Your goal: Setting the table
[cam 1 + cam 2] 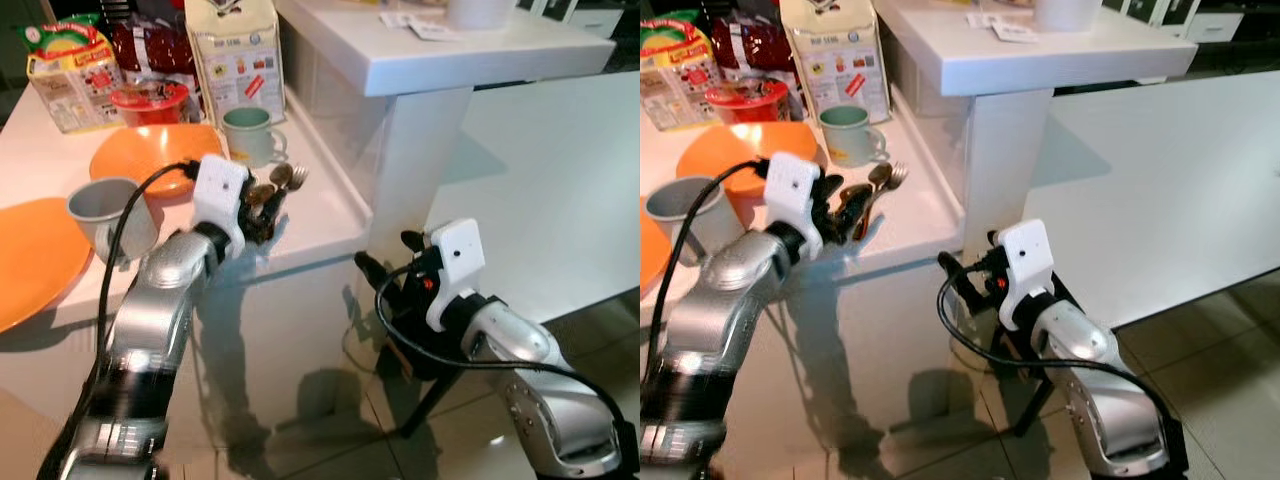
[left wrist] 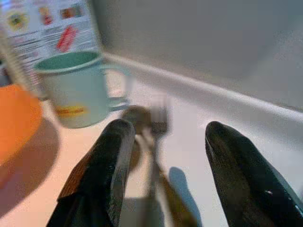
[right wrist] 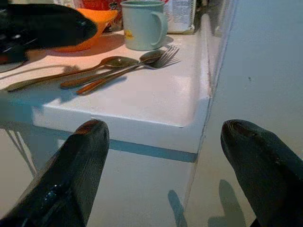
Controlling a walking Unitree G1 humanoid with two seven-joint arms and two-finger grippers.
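A fork (image 1: 297, 177) and two spoons (image 1: 279, 177) with brownish handles lie together on the white table (image 1: 325, 215), near its front right corner. My left gripper (image 1: 262, 215) hovers low over their handles, open, with the fork (image 2: 160, 116) and a spoon (image 2: 135, 116) between its fingers. A pale green mug (image 1: 248, 133) stands just behind the cutlery. My right gripper (image 1: 388, 255) is open and holds nothing, in front of the table corner, facing the table edge (image 3: 142, 116) and the cutlery (image 3: 113, 61).
An orange bowl (image 1: 150, 155), a grey cup (image 1: 105, 210) and an orange plate (image 1: 30, 255) sit to the left. Food boxes and bags (image 1: 235, 50) line the back. A higher white counter (image 1: 450, 50) rises to the right, with glossy floor (image 1: 330, 420) below.
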